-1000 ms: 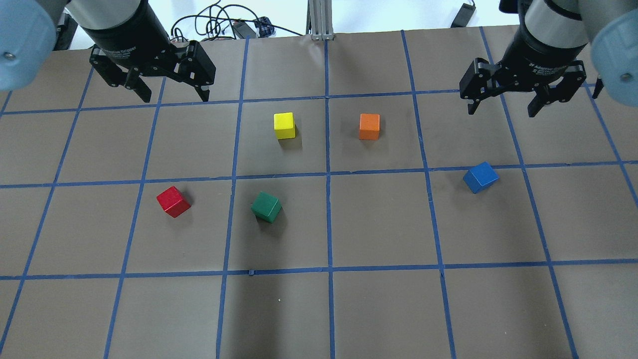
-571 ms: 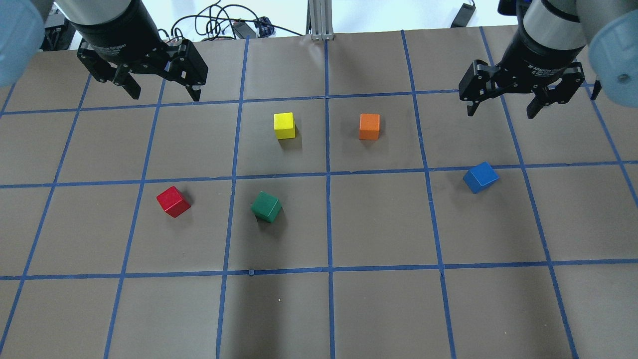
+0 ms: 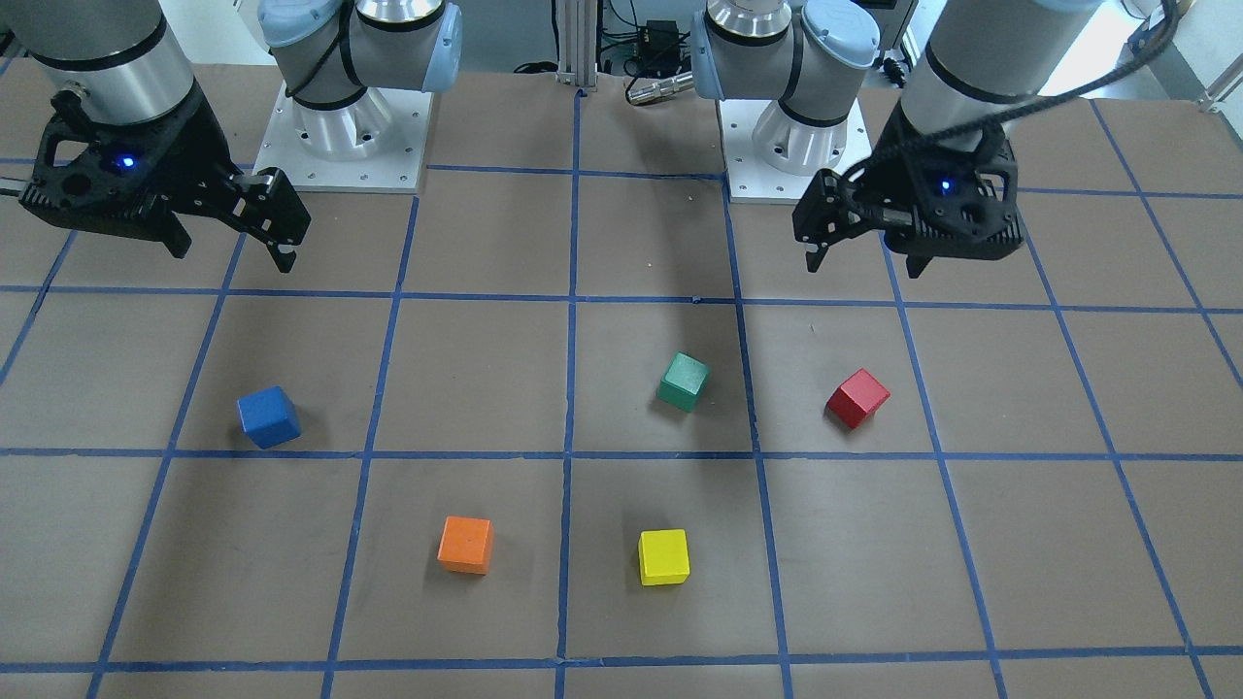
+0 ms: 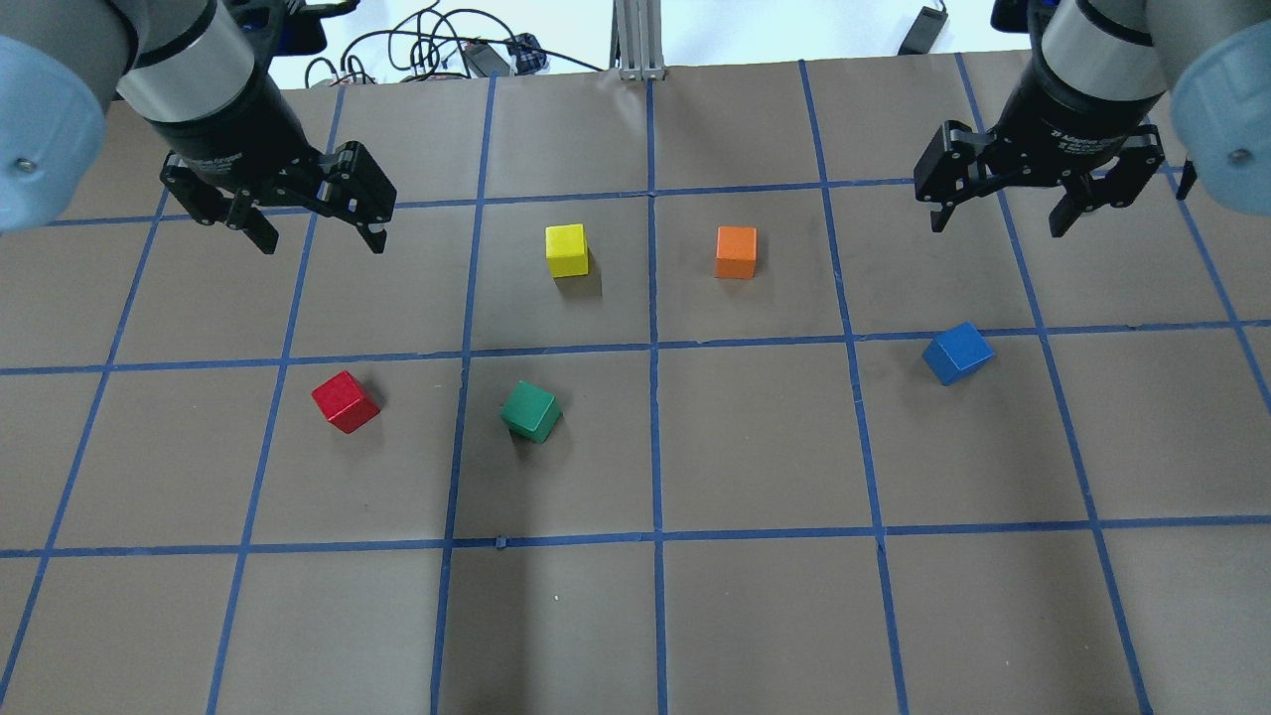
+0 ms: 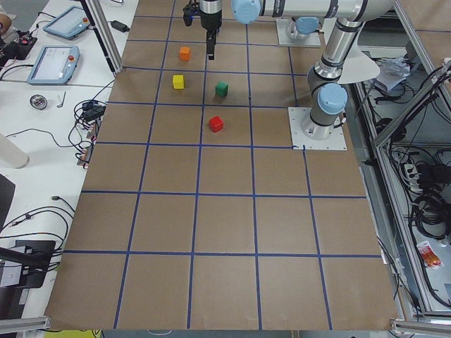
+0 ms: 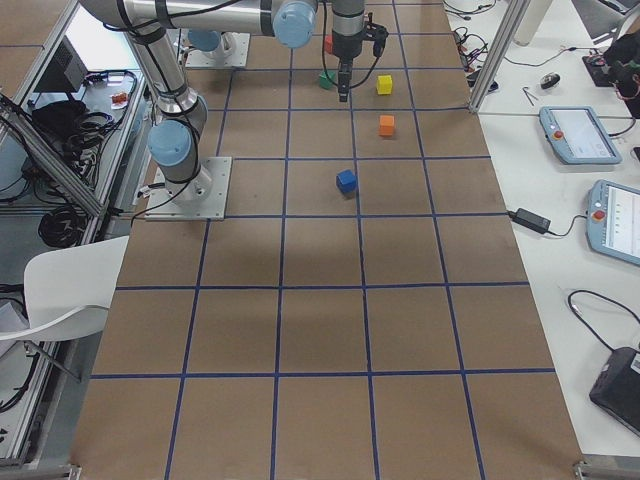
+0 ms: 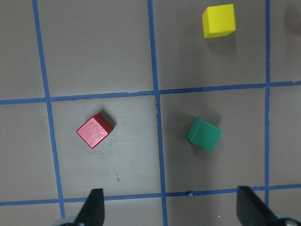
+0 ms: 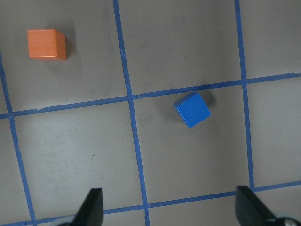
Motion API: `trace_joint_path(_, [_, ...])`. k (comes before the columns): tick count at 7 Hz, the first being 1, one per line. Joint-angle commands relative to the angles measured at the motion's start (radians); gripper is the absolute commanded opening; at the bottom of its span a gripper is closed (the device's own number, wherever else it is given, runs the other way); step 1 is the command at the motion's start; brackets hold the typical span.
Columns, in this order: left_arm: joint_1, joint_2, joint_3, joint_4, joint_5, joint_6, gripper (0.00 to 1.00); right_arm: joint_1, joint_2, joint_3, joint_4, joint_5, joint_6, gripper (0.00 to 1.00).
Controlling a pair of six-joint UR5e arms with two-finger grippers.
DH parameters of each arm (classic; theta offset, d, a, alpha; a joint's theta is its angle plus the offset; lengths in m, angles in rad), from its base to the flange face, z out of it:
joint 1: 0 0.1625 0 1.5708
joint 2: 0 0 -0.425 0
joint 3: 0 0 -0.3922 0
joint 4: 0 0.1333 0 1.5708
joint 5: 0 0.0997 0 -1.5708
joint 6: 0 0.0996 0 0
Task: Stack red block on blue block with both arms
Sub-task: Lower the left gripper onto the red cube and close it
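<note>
Approaching seems the step in hand: both blocks lie ungrasped on the table (image 4: 755, 616); the left gripper (image 4: 320, 236) hangs wide open, raised, well apart from the red block (image 4: 345, 401); the right gripper (image 4: 998, 220), equally wide, hovers away from the blue block (image 4: 957, 353); next, the left should descend astride the skewed red block, wrist turned to match.

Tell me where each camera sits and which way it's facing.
Overhead: behind the robot, looking forward and down; left gripper and right gripper show.
Front-facing: across the table, facing the robot; both grippers.
Exterior left: table end, looking along it; left arm nearest.
Exterior right: opposite end; right arm nearest.
Left wrist: looking down on red block; own fingertips.
Right wrist: looking down on blue block; own fingertips.
Shared: overhead and front-facing both show all five blocks.
</note>
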Motion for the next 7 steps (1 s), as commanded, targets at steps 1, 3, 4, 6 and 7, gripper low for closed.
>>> trace_joint_path(1, [0.087, -0.029, -0.118, 0.123, -0.005, 0.071, 1.0, 0.0, 0.0, 0.0, -0.006, 0.0, -0.001, 1.0])
trace_joint_path(3, [0.109, -0.038, -0.281, 0.352, 0.002, 0.144, 1.0, -0.002, 0.0, 0.001, -0.017, -0.009, -0.001, 1.0])
trace_joint_path(4, [0.121, -0.054, -0.331, 0.426, 0.0, 0.288, 1.0, -0.002, 0.0, 0.001, -0.018, -0.002, -0.001, 1.0])
trace_joint_path(6, [0.163, -0.109, -0.373, 0.47, -0.006, 0.39, 1.0, -0.003, 0.005, 0.003, -0.017, -0.014, -0.003, 1.0])
trace_joint_path(7, [0.173, -0.139, -0.375, 0.47, -0.002, 0.488, 1.0, -0.002, 0.003, 0.004, -0.015, -0.003, 0.0, 1.0])
